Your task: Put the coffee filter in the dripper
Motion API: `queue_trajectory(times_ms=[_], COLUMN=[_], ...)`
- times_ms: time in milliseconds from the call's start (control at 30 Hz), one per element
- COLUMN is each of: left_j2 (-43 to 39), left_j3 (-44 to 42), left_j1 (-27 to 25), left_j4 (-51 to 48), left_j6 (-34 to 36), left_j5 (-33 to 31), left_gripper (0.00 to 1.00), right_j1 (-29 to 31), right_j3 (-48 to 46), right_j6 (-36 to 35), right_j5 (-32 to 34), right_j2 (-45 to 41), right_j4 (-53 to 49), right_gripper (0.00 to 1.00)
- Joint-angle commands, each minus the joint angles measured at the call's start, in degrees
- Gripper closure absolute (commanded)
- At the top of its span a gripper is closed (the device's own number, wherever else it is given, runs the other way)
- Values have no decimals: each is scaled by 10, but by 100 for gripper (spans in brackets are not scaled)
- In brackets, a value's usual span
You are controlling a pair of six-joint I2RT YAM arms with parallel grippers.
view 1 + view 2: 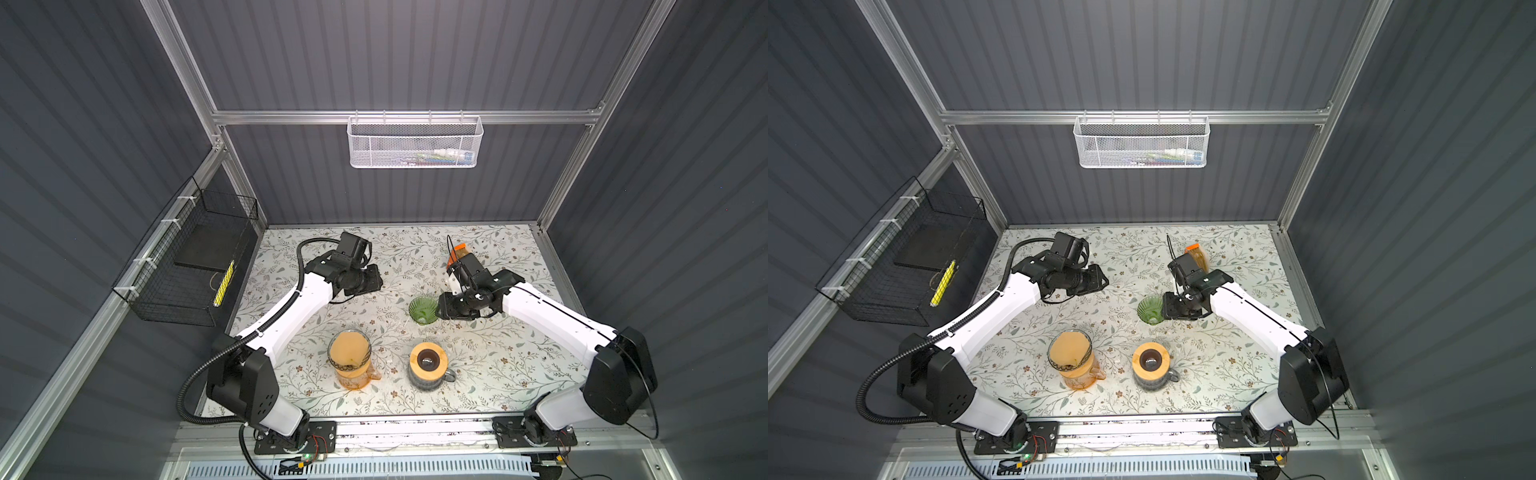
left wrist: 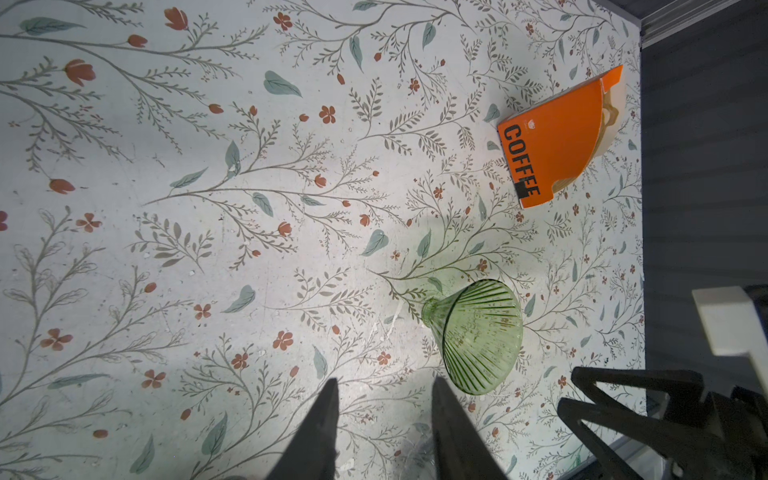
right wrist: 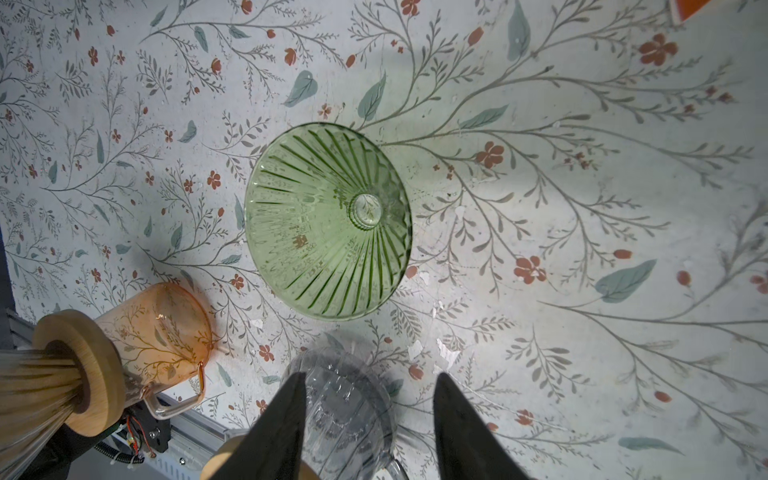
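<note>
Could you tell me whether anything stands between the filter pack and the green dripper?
Nothing on the table: bare surface lies between the filter pack and the green dripper; the right arm hangs above.

The only readable word is "COFFEE", in black capitals along one edge of the orange filter pack [image 2: 557, 137]. A small black patch covers part of its last letters. The pack lies near the table's [image 2: 208, 249] far edge.
</note>
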Motion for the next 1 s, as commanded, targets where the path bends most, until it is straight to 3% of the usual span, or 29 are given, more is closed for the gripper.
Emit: queue_trajectory(times_ms=[0, 967], left_j2=[12, 59], left_j3=[15, 30], left_j1=[-4, -4], left_j4=[-4, 28], left_j6=[-6, -15], left_j5=[10, 12], left_gripper=[62, 63], right_j1=[-5, -38], right_j3=[-6, 26], right_j6=[-8, -34], right_j5=[-6, -47], right_j2=[20, 138], right_j4=[17, 63], right_gripper=[50, 79])
